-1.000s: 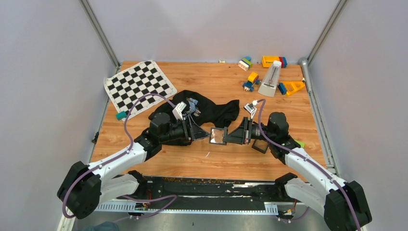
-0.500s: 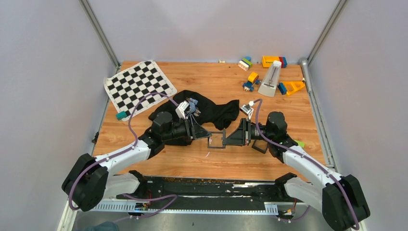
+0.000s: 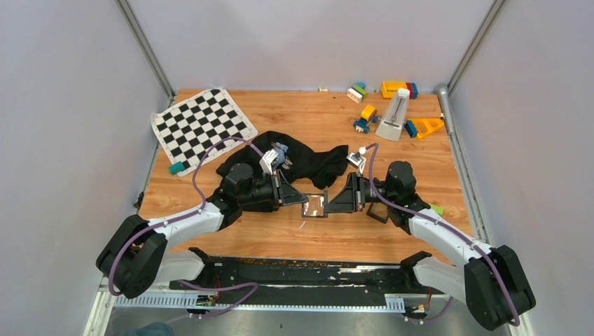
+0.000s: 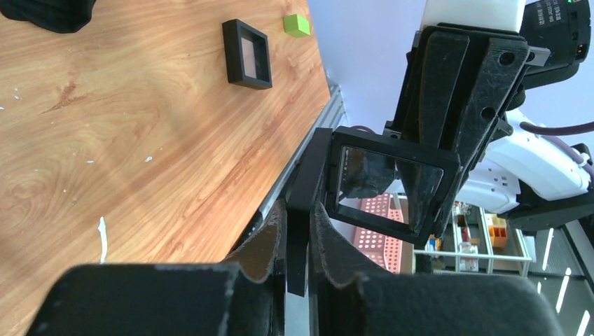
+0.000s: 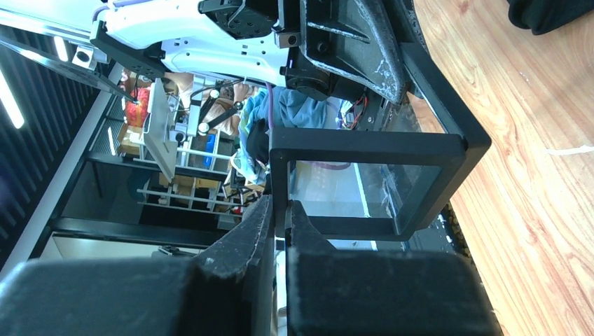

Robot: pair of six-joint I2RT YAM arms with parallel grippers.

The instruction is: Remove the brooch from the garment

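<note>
The garment (image 3: 316,159), a crumpled black T-shirt, lies mid-table just behind both grippers; its corners show in the wrist views (image 4: 49,14) (image 5: 553,14). The brooch does not show in any view. Between the arms a black square frame (image 3: 314,205) with a clear pane hangs above the wood. My left gripper (image 3: 300,199) (image 4: 300,213) is shut on one edge of this frame (image 4: 382,178). My right gripper (image 3: 330,202) (image 5: 280,206) is shut on the opposite edge of the frame (image 5: 371,147).
A second black square frame (image 3: 379,212) (image 4: 247,53) lies beside the right arm, with a green cube (image 3: 436,208) (image 4: 297,25) near it. A chequered mat (image 3: 203,124) is at the back left, a teal block (image 3: 176,168) beside it. Toy blocks (image 3: 364,119) and a white metronome (image 3: 394,115) stand at the back right.
My left gripper's fingers have closed onto the frame's edge. Both arms have shifted slightly and the frame has tilted a little; my right gripper keeps its grip.
</note>
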